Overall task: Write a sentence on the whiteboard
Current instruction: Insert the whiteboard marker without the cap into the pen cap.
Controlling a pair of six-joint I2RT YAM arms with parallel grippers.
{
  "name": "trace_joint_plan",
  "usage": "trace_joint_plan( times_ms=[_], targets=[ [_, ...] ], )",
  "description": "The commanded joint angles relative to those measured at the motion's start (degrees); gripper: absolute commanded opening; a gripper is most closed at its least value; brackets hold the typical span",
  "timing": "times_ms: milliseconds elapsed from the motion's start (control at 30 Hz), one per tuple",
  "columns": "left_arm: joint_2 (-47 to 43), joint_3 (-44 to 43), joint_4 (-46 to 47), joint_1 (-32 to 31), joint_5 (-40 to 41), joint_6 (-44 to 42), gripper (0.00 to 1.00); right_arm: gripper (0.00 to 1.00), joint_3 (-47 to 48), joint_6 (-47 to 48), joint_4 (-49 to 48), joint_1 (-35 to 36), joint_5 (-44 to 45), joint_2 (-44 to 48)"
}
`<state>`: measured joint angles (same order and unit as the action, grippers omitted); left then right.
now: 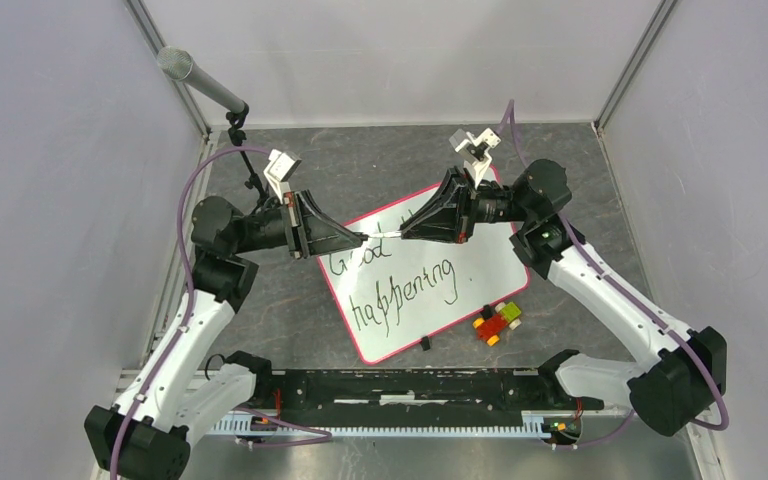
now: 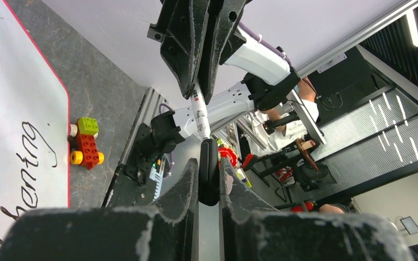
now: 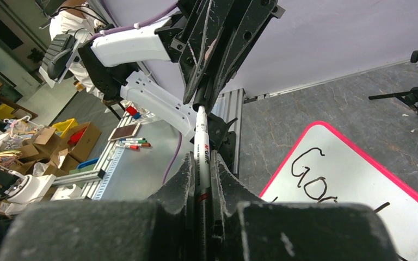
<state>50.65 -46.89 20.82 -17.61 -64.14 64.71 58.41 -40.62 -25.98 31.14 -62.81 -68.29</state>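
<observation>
Nearest me, the left tool point(image 1: 358, 239) is clamped tight on the black cap point(image 2: 208, 174). From it the marker point(image 1: 382, 236) runs level, left to right, into the right tool point(image 1: 406, 234), which is pinched shut round its white middle. Both hang over the upper-left corner of the whiteboard point(image 1: 495, 262), lying flat and askew on the tabletop point(image 1: 380, 160) directly beneath. Its sentence point(image 1: 400, 295) shows "Good" and "happening" in black cursive. The right arm point(image 1: 600, 285) hides whatever follows "Good". I'd say the writing is about done.
</observation>
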Motion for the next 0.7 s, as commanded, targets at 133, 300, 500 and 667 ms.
trace_joint_plan(
  times_ms=[133, 300, 500, 667],
  targets=[
    [1.34, -4.41, -5.70, -1.28, 0.15, -7.15, 0.03, 0.00, 3.32, 2.12, 0.38, 1.18, 1.08, -1.11],
    [3.92, -7.02, -11.81, -2.55, 1.55, -11.33, 0.03, 0.00, 6.02, 6.65, 6.15, 2.09, 2.85, -2.27],
    [5.91, -6.63, -4.35, -6.06, -2.03, -6.58, 0.02, 0.00, 6.16, 7.94, 7.24, 2.69, 2.69, -2.55],
    [7.36, -6.36, -4.30, -6.68, 0.01, -6.78, 0.02, 0.00, 6.29, 7.57, 6.16, 4.22, 1.66, -2.92]
  ],
)
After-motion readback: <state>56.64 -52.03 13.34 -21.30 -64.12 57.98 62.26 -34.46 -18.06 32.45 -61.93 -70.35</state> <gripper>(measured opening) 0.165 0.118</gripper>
